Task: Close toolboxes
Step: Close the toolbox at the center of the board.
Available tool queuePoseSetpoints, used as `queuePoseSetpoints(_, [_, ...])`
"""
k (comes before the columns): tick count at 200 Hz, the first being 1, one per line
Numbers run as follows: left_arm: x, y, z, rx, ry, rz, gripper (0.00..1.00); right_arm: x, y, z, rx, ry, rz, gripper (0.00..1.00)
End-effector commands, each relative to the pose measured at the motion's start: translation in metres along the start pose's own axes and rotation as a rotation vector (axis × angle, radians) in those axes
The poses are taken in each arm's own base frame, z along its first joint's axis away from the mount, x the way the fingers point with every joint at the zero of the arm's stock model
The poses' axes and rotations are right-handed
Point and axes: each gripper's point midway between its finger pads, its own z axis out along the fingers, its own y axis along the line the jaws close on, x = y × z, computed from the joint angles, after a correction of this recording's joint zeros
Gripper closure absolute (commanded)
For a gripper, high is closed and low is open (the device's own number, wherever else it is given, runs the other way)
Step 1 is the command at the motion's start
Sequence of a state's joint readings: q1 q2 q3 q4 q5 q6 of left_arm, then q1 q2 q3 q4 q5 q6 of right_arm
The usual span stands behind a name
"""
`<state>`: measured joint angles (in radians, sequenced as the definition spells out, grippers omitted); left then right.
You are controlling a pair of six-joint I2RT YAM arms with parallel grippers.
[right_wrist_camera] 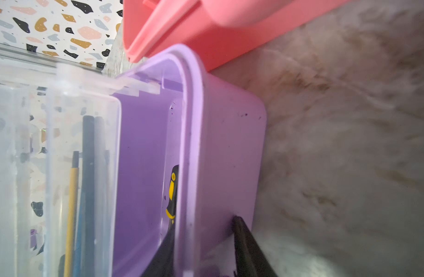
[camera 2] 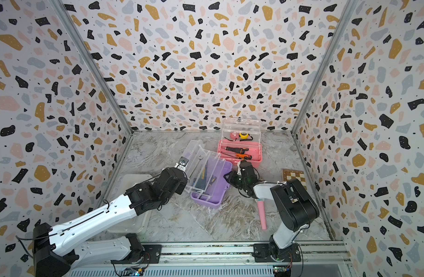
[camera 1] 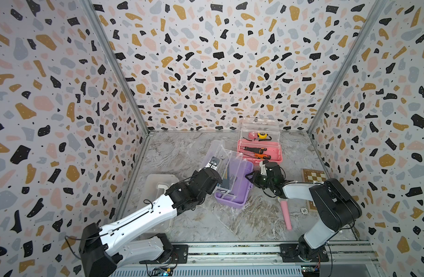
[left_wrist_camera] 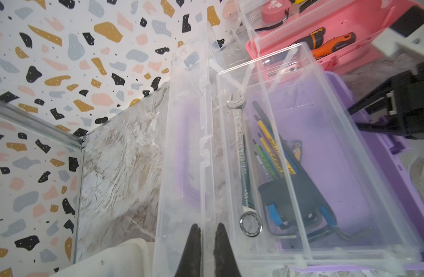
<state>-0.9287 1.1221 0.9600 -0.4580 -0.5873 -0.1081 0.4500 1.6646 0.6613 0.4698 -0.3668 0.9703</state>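
Note:
The purple toolbox [camera 1: 237, 191] [camera 2: 218, 189] lies mid-table with its clear lid [camera 1: 214, 148] [left_wrist_camera: 182, 144] swung up and tools in its clear inner tray [left_wrist_camera: 302, 144]. My left gripper [camera 1: 212, 165] [camera 2: 182, 165] [left_wrist_camera: 207, 227] is shut on the lid's edge. My right gripper [camera 1: 250, 178] [camera 2: 227, 178] [right_wrist_camera: 205, 225] grips the purple wall [right_wrist_camera: 220, 148], one finger inside and one outside. The pink toolbox [camera 1: 278, 156] [camera 2: 257, 153] [left_wrist_camera: 374, 52] [right_wrist_camera: 206, 31] stands behind with its lid upright. The white toolbox [camera 1: 158, 184] [camera 2: 134, 182] sits partly hidden under my left arm.
A pink toy microphone [camera 1: 286, 215] [camera 2: 262, 215] lies near my right arm. A brown checkered board [camera 1: 314, 177] [camera 2: 294, 176] rests by the right wall, with a small round token [camera 1: 303, 210] beside it. Patterned walls enclose the table on three sides.

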Motion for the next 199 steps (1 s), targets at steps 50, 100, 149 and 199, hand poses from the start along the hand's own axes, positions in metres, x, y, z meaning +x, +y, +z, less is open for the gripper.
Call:
queuePoseSetpoints(50, [-0.01,-0.073,-0.009,0.309,-0.055,0.031,0.75,0.032,0.033,0.007,-0.115,0.129,-0.052,0.63])
queuePoseSetpoints(100, [-0.005,-0.081,-0.013,0.365,-0.031,-0.032,0.26,0.029,0.022,-0.009,-0.03,0.092,-0.059,0.58])
queuePoseSetpoints(149, [-0.015,-0.076,-0.019,0.366,-0.049,-0.116,0.01,0.027,0.018,-0.029,0.006,0.072,-0.071,0.53])
queuePoseSetpoints(199, [-0.028,-0.084,-0.024,0.419,-0.059,-0.172,0.01,0.022,0.014,-0.052,0.05,0.047,-0.134,0.51])
